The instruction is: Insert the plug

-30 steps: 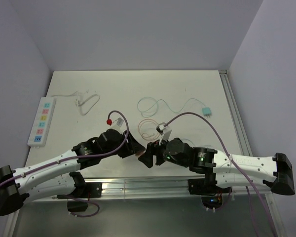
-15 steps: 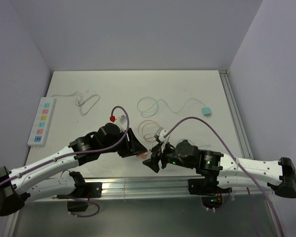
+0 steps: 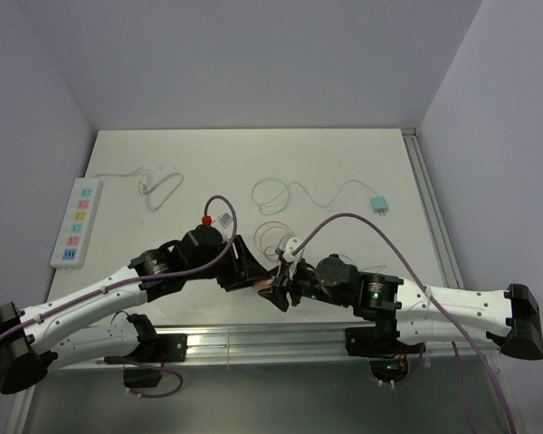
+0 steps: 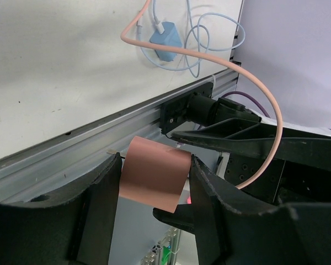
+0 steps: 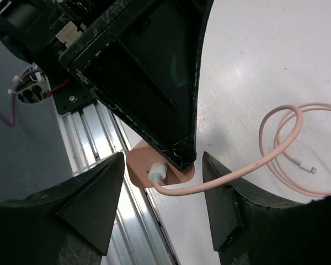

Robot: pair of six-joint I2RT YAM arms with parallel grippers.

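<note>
Left gripper (image 4: 154, 165) is clamped on the pink charger block (image 4: 154, 182), pads on its port end and prong end, held in the air over the near rail (image 4: 55, 154) at 6 o'clock of the table (image 3: 344, 154). Right gripper (image 5: 163, 165) is spread wide, its jaws flanking the block with clear gaps on both sides, gripping nothing. In the right wrist view a white connector (image 5: 157, 174) sits in the block's end face and looks seated, though you can't tell how deep. The pink cable (image 5: 276, 138) runs off from it toward 12 o'clock into a loose coil on the table. Treat the block as light, rigid plastic with a smooth, probably slippery shell, so move the hold to the flat faces and well back from the port end. The cable is soft and springy, and my guess is its loop will tug the block sideways, so take it by the stiff connector, not the cord. One of its prongs is visible in the left wrist view. The power strip (image 3: 77, 221) lies at 9 o'clock, well apart from both arms. A blue charger (image 3: 377, 204) with its own cord sits at 2 o'clock. No brand or text is readable on anything; the strip shows only coloured squares.
</note>
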